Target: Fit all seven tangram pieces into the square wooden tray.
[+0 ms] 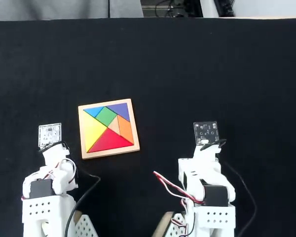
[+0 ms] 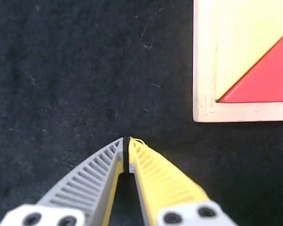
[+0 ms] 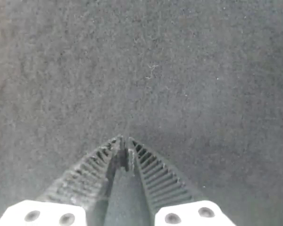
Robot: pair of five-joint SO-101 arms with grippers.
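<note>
Left gripper: pinched shut, nothing in it, tips together over bare cloth. The arm is folded back at the near edge with the tray corner just beside the gripper. Looks parked to me, not lined up for a grab.
Right gripper: same deal, closed up empty over plain cloth, well apart from the tray. My guess is it's tucked in to keep out of the way.
Tray: lies flat just beyond the left arm, nearer that arm than the right one, and turned slightly off square.
Near pieces: red triangle and yellow triangle fill the near and left side, edges tight to the rim.
Middle pieces: orange parallelogram and tan triangle, snug against each other.
Far pieces: green square, blue triangle and purple triangle along the far edge.
Status: all seven look seated, no gaps I can spot, so I'd call it done.
Table: black cloth runs on beyond the tray.
</note>
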